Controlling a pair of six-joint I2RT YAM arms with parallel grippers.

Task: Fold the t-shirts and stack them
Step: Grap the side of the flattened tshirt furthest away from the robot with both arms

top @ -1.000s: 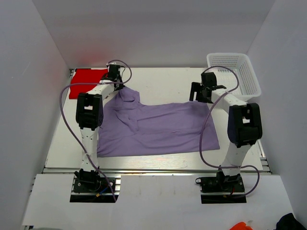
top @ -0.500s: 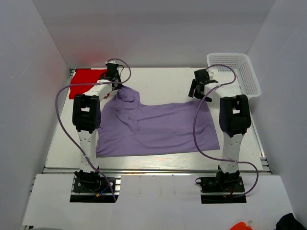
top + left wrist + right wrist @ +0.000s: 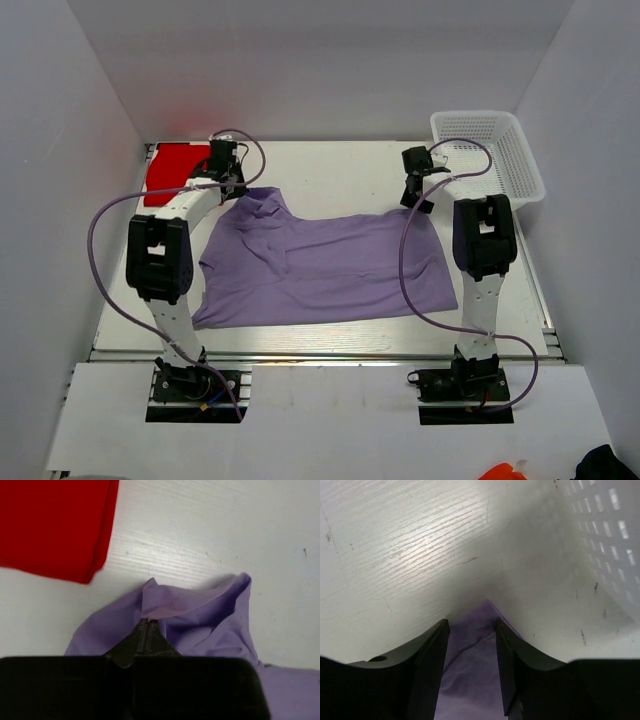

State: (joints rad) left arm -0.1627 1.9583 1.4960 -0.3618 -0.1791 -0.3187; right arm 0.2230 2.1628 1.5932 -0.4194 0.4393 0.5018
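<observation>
Both arms have moved since a second ago: the left arm (image 3: 160, 260) has swung its big black joint out toward the left edge of the tabletop (image 3: 330, 170), and the right arm (image 3: 483, 240) now stands straighter, with its big joint farther from the near edge. The purple shirt (image 3: 330, 265) has slid a little toward the left edge too. It lies spread out flat in the middle of the tabletop, with its long side running from left to right. The left gripper (image 3: 238, 187) is at the far left corner of the purple shirt. From the left wrist, the left gripper (image 3: 148, 625) is shut tight, and it pinches a small fold of the purple shirt (image 3: 210, 630), so the cloth bunches up there. The red shirt (image 3: 175, 170) sits in the far left corner of the tabletop, folded into a neat block. From the left wrist, the red shirt (image 3: 50, 525) is near the pinched fold but not touching it, with bare tabletop (image 3: 225, 530) between them. The right gripper (image 3: 418, 203) is at the far right corner of the purple shirt. From the right wrist, the right gripper (image 3: 470, 645) has its two fingers apart, and the pointy corner of the purple shirt (image 3: 470, 680) lies in the gap between them, on the tabletop (image 3: 395, 545). It is not squeezing the cloth. The white basket (image 3: 490, 150) stands in the far right corner of the tabletop, and its mesh wall (image 3: 605, 545) is just beside the right gripper.
</observation>
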